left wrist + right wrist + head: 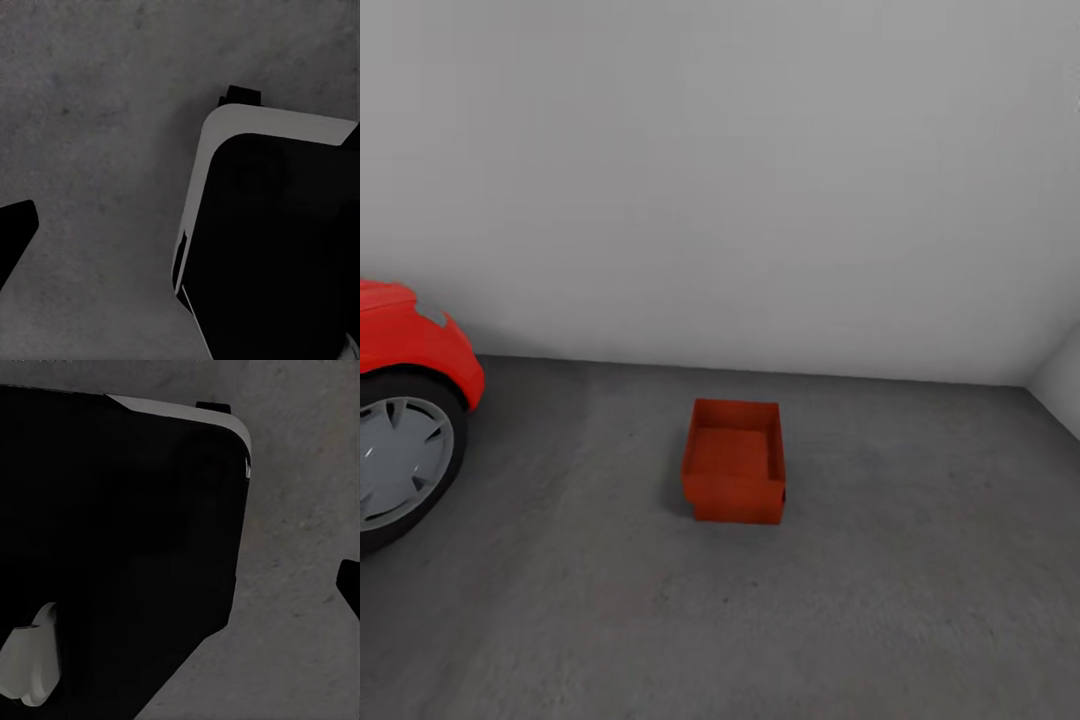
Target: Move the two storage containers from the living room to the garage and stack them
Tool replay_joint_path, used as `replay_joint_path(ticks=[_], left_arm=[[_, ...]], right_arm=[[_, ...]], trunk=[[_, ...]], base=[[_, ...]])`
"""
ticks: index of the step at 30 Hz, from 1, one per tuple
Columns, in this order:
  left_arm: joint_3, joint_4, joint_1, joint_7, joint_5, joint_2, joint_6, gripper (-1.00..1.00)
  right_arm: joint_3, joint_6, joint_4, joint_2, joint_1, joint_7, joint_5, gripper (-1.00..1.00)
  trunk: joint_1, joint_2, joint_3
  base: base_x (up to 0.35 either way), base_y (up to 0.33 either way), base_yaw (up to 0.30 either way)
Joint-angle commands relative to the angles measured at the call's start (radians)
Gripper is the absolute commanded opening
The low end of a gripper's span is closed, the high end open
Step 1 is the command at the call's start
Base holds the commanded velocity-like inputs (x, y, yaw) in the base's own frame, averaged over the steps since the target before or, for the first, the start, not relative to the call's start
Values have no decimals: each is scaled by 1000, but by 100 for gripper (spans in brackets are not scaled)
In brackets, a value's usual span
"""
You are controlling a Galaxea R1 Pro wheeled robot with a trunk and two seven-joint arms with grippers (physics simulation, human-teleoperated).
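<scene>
Two storage containers sit stacked, one nested on the other, on the dark grey floor of the garage, well right of the red car & its wheel, near the pale wall. Gripper states: can't tell for either arm; wrist views show robot base over concrete

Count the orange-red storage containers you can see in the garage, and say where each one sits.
2, it seems. The lower container rests on the grey floor right of the red car; the upper container sits stacked on it, offset slightly. No others show.
</scene>
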Motion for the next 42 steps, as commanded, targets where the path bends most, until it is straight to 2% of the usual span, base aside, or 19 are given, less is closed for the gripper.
replay_joint_path(ticks=[1,18,42], left_arm=[[1,0,-1,1,6,0,-1,100],[1,0,0,1,6,0,-1,100],[1,0,-1,1,6,0,-1,100]], right_arm=[[0,-6,3,1,0,-6,9,100],[0,-26,3,1,41,-7,9,100],[0,-29,3,1,46,-9,11,100]], trunk=[[0,-1,1],[0,-1,15],[0,-1,52]], base=[[0,0,9],[0,0,-40],[0,0,-33]])
